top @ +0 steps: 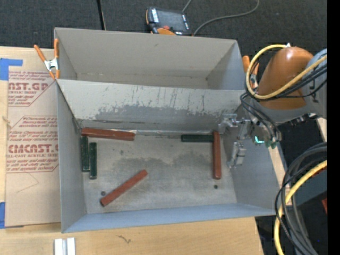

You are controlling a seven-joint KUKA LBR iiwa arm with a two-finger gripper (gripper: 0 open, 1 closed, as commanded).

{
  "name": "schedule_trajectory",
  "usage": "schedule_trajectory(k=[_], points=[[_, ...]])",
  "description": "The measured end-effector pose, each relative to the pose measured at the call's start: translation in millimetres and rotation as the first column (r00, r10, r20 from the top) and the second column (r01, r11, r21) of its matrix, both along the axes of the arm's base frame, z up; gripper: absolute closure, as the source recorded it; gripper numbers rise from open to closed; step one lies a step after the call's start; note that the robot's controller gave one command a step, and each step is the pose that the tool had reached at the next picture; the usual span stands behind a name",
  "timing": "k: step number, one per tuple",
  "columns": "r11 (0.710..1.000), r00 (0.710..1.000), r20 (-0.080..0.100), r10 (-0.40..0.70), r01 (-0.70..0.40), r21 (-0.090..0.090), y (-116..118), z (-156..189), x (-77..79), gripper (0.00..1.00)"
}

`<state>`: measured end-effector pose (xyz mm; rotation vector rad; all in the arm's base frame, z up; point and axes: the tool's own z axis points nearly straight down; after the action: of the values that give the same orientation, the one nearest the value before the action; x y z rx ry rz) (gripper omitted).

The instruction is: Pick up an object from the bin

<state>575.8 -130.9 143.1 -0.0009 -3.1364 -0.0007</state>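
1. Gripper (237, 154) sits down at the right side of the bin (249, 187), just beside a red-brown stick (217, 155) that runs front to back (closest thing to it).
2. We can't tell how far the claw is open, or whether it has hold of anything.
3. Short dark green stick (196, 138) lies by that stick's far end.
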Motion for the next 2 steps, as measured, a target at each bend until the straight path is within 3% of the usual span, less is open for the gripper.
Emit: schedule_trajectory(k=[1, 2], points=[[0.87, 0.87, 0.004, 0.493, -0.493, 0.002, 8.6, -71.3, 1.8, 0.0], [0.87, 0.87, 0.009, 0.493, -0.493, 0.001, 9.7, -69.0, 3.1, 1.0]])
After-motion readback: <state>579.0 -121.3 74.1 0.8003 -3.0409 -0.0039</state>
